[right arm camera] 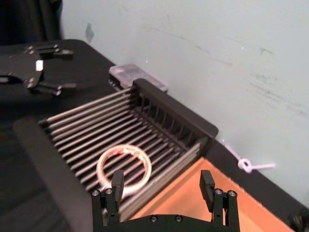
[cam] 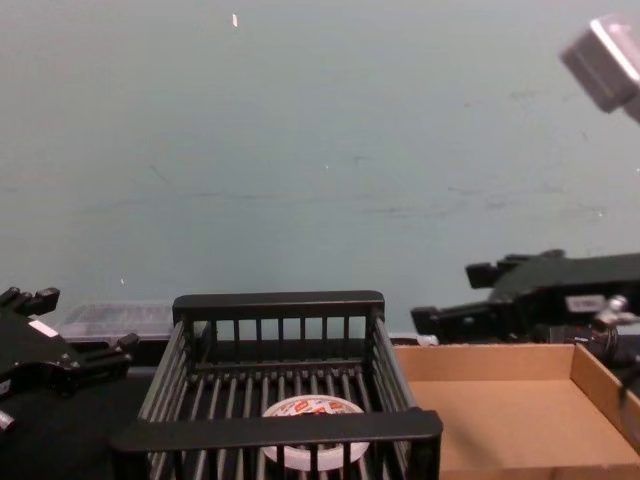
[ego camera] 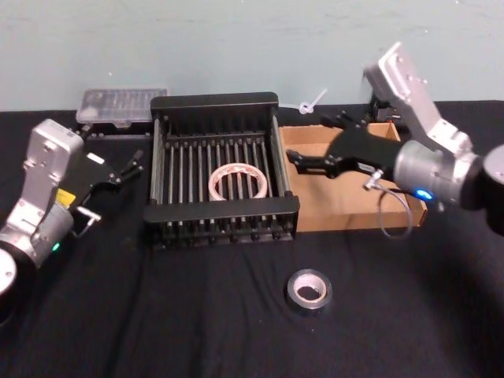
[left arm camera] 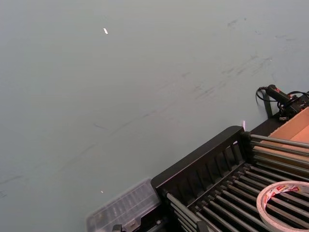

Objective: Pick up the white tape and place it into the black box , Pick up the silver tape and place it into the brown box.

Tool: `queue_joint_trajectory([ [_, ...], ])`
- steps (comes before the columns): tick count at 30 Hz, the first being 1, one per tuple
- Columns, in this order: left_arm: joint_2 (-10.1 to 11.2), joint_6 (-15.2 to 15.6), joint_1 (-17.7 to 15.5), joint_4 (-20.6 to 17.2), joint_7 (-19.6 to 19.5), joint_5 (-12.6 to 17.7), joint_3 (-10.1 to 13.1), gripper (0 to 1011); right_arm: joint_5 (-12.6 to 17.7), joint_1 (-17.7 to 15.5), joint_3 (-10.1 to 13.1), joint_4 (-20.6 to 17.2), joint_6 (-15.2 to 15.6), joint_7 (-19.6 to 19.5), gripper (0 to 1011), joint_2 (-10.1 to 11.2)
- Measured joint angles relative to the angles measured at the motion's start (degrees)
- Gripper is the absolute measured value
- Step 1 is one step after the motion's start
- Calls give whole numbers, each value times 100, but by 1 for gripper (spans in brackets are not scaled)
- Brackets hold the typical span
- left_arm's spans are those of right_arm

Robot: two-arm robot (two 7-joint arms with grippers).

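Observation:
The white tape (ego camera: 236, 183) lies flat on the slatted floor of the black box (ego camera: 216, 101), and the right wrist view shows it too (right arm camera: 124, 164). On the black cloth in front of the box rests the silver tape (ego camera: 309, 290), with nothing touching it. My right gripper (ego camera: 309, 140) hovers open and empty over the left end of the brown box (ego camera: 354, 206), close to the black box's right wall; its fingers (right arm camera: 117, 180) stand wide apart. My left gripper (ego camera: 132, 167) is open and empty, left of the black box.
A clear plastic case (ego camera: 122, 104) sits behind the black box at the back left. A white cable tie (ego camera: 311, 102) lies by the wall behind the brown box. The grey-green wall closes the table's far edge.

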Motion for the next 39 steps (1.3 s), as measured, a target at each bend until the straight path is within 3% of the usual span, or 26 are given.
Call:
queue_joint_trajectory([
  [2,0,0,0,0,-1,0,0,1001,105,-202,71,-283,76,61,1002,228],
  [9,0,0,0,0,0,0,0,1001,372,-630,168,-800,308,174,1002,702],
  [15,0,0,0,0,0,0,0,1001,455,-809,44,-1005,466,308,1002,1009],
  [28,0,0,0,0,0,0,0,1001,398,-765,-486,-904,677,591,1002,1258],
  [39,0,0,0,0,-1,0,0,1002,372,-715,-716,-902,728,731,1002,1378],
])
